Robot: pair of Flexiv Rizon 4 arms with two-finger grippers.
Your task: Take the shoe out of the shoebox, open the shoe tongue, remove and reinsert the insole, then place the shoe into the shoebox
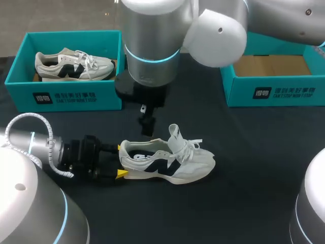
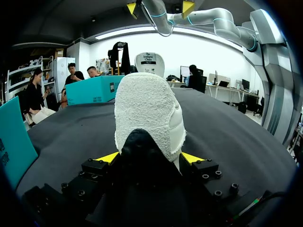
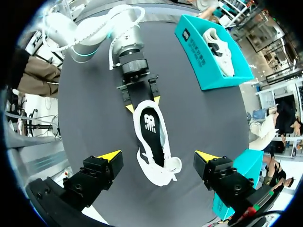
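Note:
A white sneaker (image 1: 167, 161) with a dark side logo lies upright on the black table, toe to the right. Its tongue (image 1: 175, 133) stands pulled up, and the black insole (image 3: 149, 125) with a white logo shows inside. My left gripper (image 1: 121, 160) comes in low from the left. It is shut on the shoe's heel (image 2: 149, 113), one yellow tip on each side. My right gripper (image 3: 158, 155) hangs above the sneaker (image 3: 151, 142), open wide and touching nothing. Its fingers (image 3: 110, 154) are still high over the shoe.
A teal shoebox (image 1: 66, 96) at the back left holds a second sneaker (image 1: 73, 65). Another teal shoebox (image 1: 274, 91) at the back right shows a bare cardboard floor. Open black tabletop lies in front of and to the right of the shoe.

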